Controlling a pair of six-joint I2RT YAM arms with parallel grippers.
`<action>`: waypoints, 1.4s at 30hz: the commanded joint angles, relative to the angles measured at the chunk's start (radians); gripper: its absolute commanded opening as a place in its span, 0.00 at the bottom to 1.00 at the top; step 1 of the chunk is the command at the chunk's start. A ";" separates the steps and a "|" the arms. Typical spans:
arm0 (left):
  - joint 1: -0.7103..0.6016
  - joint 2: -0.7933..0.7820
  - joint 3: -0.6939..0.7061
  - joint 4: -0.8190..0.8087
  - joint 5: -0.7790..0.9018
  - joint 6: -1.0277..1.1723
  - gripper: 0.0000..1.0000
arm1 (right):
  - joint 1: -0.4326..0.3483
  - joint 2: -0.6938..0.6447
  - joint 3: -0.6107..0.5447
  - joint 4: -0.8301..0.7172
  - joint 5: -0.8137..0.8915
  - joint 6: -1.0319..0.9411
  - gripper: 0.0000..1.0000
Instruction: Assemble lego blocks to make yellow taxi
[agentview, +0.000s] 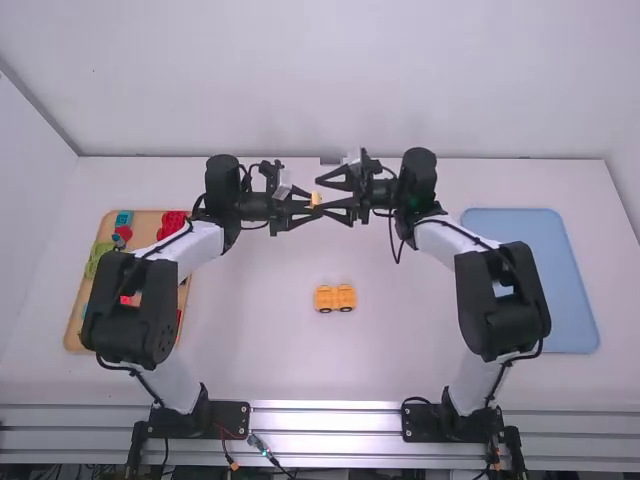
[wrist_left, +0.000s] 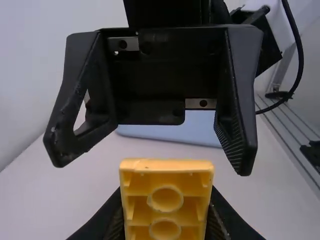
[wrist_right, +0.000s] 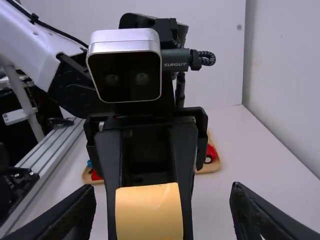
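Yellow Lego block, hollow underside toward the left tool, smooth curved face toward the right tool. Held in the air: left tool clamped on its sides. Right tool's fingers stood apart, facing the left tool, block just in front of and between its tips. No grip seen from that side.

Yellow wheeled taxi base sat upright on the worktop, lower than both tools and toward the arms' bases. Dark wheels along its near side.

Farther out, beyond the left tool on its outer side: wooden tray with red pieces, green pieces and others. Blue tray lay well out past the right tool, on the opposite side.

Step in hand, my reading: mid-air handover, left to right, probably to free the underside for mounting. Next move called for the right tool to close squarely on the block before the left tool let go; then turn the hollow side down, line it up over the base and press. Risk: a skewed grip, or a drop if the left released early.
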 joint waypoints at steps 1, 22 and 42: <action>-0.003 0.010 -0.010 0.003 0.027 -0.010 0.08 | 0.015 0.004 0.032 0.000 -0.013 0.010 0.68; -0.004 0.010 -0.010 0.007 0.029 -0.009 0.36 | 0.019 0.004 0.032 -0.019 -0.013 0.008 0.37; 0.002 0.010 -0.011 -0.141 -0.071 0.006 0.99 | -0.029 0.000 0.048 -0.177 0.308 -0.001 0.26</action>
